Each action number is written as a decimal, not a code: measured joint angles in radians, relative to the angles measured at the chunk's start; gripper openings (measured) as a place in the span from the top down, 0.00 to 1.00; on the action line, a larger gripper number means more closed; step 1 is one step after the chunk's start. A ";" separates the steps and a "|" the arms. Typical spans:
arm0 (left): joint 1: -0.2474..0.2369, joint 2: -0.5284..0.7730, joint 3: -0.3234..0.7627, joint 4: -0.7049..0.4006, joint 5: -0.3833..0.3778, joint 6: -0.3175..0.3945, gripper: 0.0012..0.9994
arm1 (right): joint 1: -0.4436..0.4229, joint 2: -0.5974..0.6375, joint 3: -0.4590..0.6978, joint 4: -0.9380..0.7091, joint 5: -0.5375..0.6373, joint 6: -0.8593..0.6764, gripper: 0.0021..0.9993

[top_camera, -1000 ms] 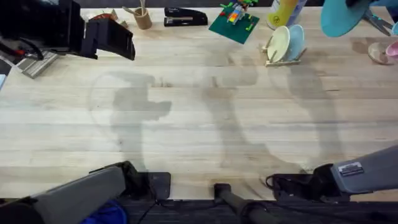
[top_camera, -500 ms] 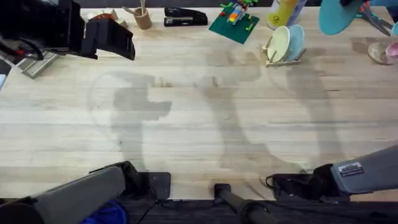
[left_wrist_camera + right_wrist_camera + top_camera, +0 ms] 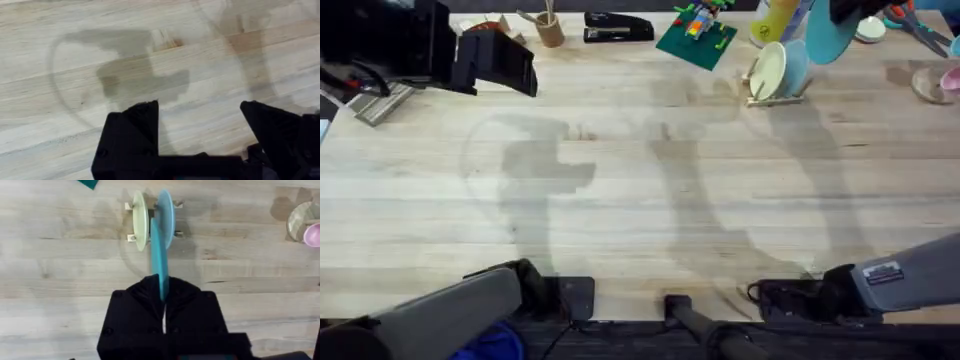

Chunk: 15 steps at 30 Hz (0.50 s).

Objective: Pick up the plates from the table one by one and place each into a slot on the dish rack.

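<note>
Turquoise plate [image 3: 161, 260] (gripped edge-on) above rack [image 3: 131, 237]

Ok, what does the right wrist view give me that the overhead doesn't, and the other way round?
Right wrist: the right gripper shut on the turquoise plate, edge-on, lined up near the dish rack.

Overhead: the stapler, green toy baseplate, cup and the left arm's base.

Both: the rack holding a pale yellow plate and a light blue plate, the turquoise plate, and the table.
</note>
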 joint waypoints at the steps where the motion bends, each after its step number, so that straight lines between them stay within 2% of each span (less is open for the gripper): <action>1: 0.000 0.000 0.000 0.000 0.000 0.000 0.00 | 0.000 0.000 -0.005 0.002 0.001 0.000 0.97; 10: 0.000 0.000 0.000 0.000 0.000 0.000 0.00 | 0.000 -0.002 -0.030 0.016 0.014 0.000 0.97; 15: 0.000 0.000 0.000 0.000 0.000 0.000 0.00 | 0.000 -0.042 -0.118 0.055 0.022 0.000 0.97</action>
